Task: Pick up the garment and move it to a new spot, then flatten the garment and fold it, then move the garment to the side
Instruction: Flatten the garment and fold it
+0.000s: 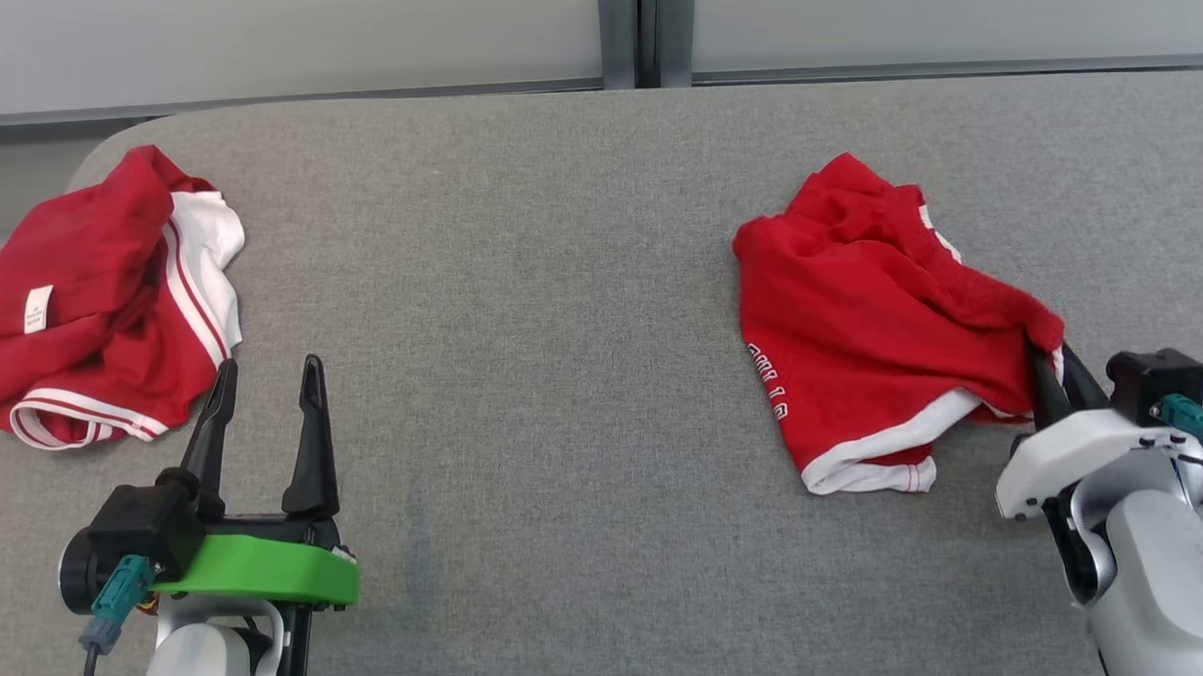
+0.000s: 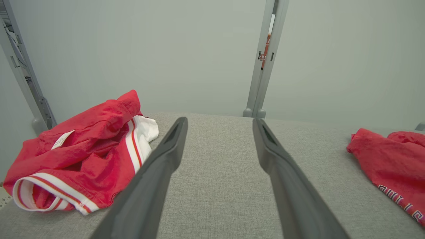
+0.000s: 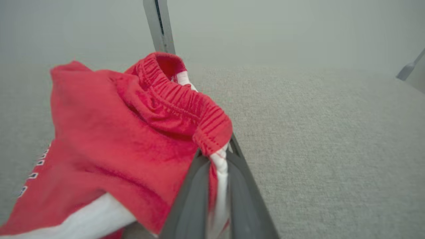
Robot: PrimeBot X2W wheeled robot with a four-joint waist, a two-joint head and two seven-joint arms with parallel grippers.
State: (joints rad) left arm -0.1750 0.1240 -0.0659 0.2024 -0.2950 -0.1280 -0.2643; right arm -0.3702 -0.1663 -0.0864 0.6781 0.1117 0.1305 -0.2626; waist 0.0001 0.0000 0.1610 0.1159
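Observation:
Red shorts with white trim and lettering (image 1: 871,319) lie crumpled on the right half of the grey table. My right gripper (image 1: 1055,362) is shut on their waistband at the near right corner; in the right wrist view the red and white cloth (image 3: 212,146) is pinched between the two fingers (image 3: 239,186). My left gripper (image 1: 268,382) hovers open at the lower left with nothing between its fingers (image 2: 159,166). The same shorts (image 2: 391,166) appear at the right edge of the left wrist view.
A second pair of red shorts with white stripes (image 1: 90,296) lies bunched at the table's far left, partly over the edge, also seen in the left wrist view (image 2: 79,152). The grey table (image 1: 521,311) stretches between the two garments. A grey post (image 1: 646,31) stands behind.

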